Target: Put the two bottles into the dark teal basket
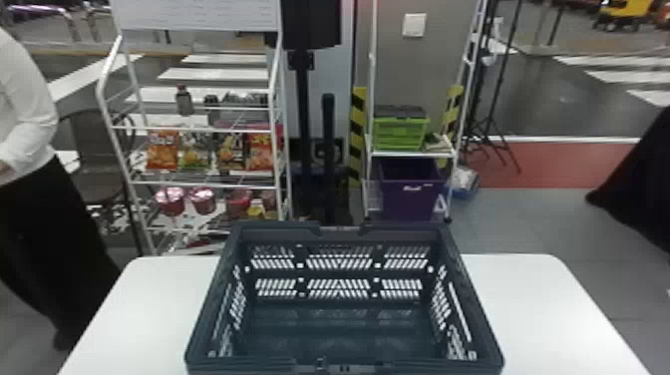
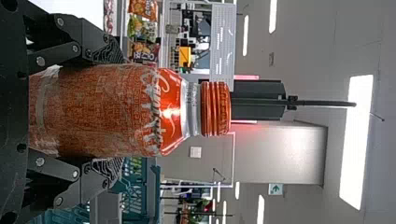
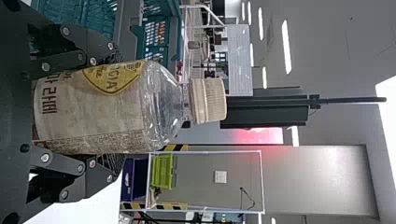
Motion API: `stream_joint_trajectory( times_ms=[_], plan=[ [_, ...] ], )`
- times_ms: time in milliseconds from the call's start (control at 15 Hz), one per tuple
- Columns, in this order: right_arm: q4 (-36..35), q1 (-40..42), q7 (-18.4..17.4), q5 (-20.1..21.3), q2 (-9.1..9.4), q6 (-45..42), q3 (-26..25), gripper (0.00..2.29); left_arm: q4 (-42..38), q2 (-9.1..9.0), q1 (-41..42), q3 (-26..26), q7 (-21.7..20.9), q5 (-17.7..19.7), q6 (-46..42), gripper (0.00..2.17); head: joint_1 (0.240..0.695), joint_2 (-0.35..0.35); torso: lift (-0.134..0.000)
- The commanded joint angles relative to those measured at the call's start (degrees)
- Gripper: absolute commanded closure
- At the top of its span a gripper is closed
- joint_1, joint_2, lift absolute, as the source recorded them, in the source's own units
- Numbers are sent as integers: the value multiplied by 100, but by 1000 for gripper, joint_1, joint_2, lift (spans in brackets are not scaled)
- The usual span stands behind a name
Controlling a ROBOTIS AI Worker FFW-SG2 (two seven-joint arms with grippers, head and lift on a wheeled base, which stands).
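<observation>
The dark teal basket (image 1: 344,336) stands on the white table in the head view, with nothing inside it. In the left wrist view my left gripper (image 2: 107,112) is shut on an orange-red bottle (image 2: 93,109) with a ridged orange cap, its two fingers on opposite sides. My right gripper (image 3: 109,109) in the right wrist view is shut on a clear bottle (image 3: 161,105) with a pale label and a whitish cap. Parts of the basket appear behind the fingers, as a teal wall (image 2: 137,191) in the left wrist view and another (image 3: 159,32) in the right one.
The white table (image 1: 538,309) extends on both sides of the basket. Beyond it stand a white shelf rack (image 1: 199,128) with snack bags and cups, and another rack holding a green crate (image 1: 400,132) above a purple bin (image 1: 409,194).
</observation>
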Motion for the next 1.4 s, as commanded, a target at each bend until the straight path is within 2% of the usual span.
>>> stream_joint_trajectory(
  times_ms=[0, 400, 733, 1067, 1333],
  plan=[
    [-3, 0, 6, 1, 5, 13, 0, 1801, 0, 2, -10, 0, 0, 5, 0, 2013, 499, 0, 0],
    [-12, -9, 6, 27, 5, 31, 18, 1798, 0, 54, -36, 18, -9, 75, 18, 2010, 499, 0, 0],
    [-223, -9, -2, 27, 5, 119, 88, 1798, -35, 169, -54, 44, -9, 181, 18, 2010, 499, 0, 0],
    [-1040, -405, -64, 44, 5, 1261, 220, 1798, 0, 213, -62, 35, -9, 154, 0, 2010, 499, 0, 0],
    [-1700, -1090, -416, 203, 5, 2703, 501, 1798, 0, 327, -36, 35, -9, 172, -53, 2010, 499, 0, 0]
  ],
)
